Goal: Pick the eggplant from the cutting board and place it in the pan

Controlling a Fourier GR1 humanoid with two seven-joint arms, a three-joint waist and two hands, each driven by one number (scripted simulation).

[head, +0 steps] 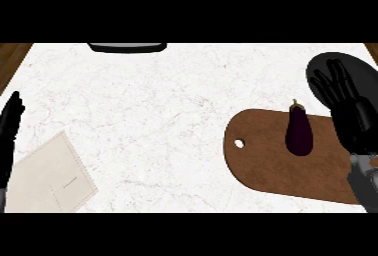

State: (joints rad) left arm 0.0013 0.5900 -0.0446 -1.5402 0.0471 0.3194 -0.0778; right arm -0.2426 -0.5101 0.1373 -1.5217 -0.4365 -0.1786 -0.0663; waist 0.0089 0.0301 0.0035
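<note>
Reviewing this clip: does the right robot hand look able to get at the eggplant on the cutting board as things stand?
Probably yes. The right robot hand is open over the pan, just right of the eggplant. The eggplant lies alone on the cutting board, and nothing stands between it and the hand.

My right hand [347, 107] is black, with long, slender fingers that catch a faint sheen, and it joins a grey forearm [363, 175]. My left hand [9, 122] is the same plain black, narrow and unmarked.
</note>
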